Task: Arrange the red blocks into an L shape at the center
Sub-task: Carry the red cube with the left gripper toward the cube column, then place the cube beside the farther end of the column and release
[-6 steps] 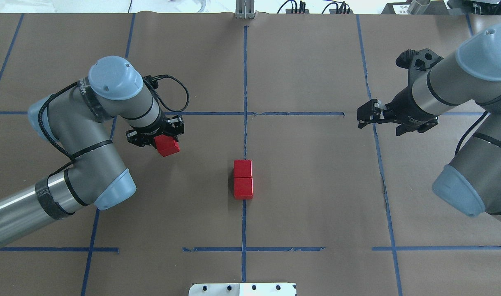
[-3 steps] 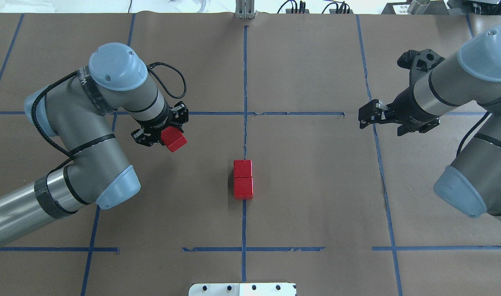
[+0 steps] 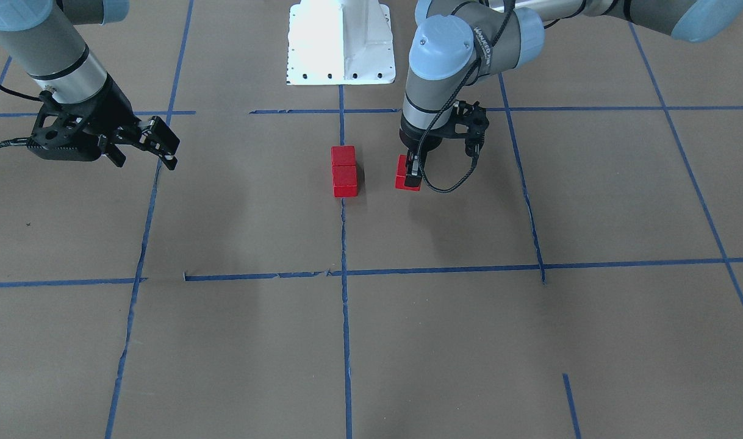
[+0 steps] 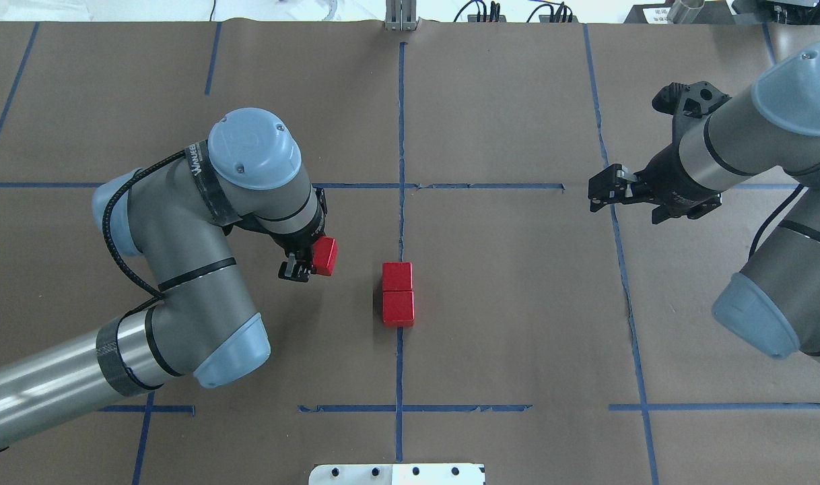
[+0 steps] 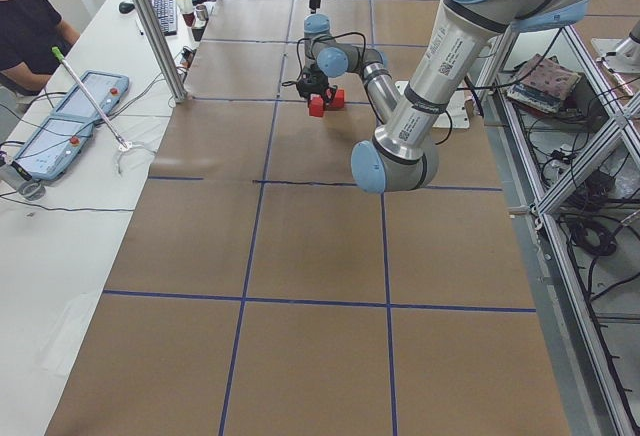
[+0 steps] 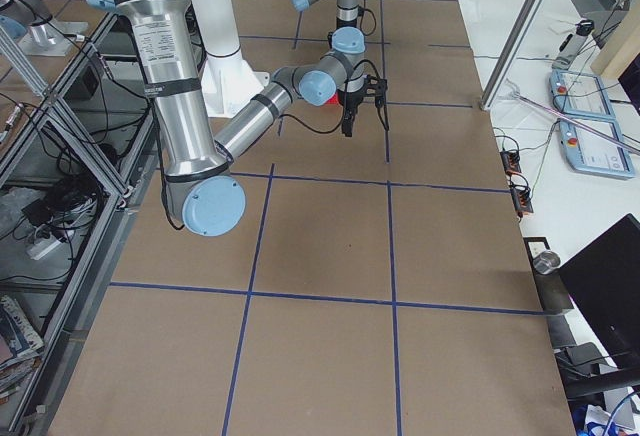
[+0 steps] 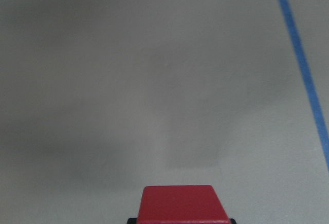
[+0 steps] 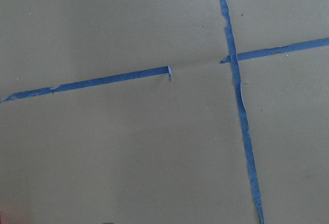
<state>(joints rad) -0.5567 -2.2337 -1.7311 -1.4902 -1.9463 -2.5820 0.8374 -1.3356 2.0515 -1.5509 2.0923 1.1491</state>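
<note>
1. Landmark = the block pair: far block (image 4: 397, 275) and near block (image 4: 398, 308), both red, touching face to face in one short column.
2. The pair sits on the blue tape line (image 4: 400, 222) that splits the centre cell (image 4: 504, 289). It lies roughly mid-cell on the brown paper (image 4: 518, 101).
3. Third red block (image 4: 326, 256): near the pair on the robot's L side, with a clear gap of bare paper between. It is about level with the pair's far block, inside the centre cell's L half, and not joined to the pair, so there is no L shape yet.
4. L gripper (image 4: 309, 264): pointing down, fingers pinching the third red block from two sides. The L wrist cam shows the block's top face low in frame with plain paper beyond it. The block is held up clear of the paper.
5. R gripper (image 4: 592, 194): well apart from the pair on the robot's R side, and a bit farther from the robot than the pair. Fingers look spread and nothing is between them. The R wrist cam shows only paper and tape.
6. White base (image 3: 341, 42): on the robot side of the pair, in line with the pair's tape line.
</note>
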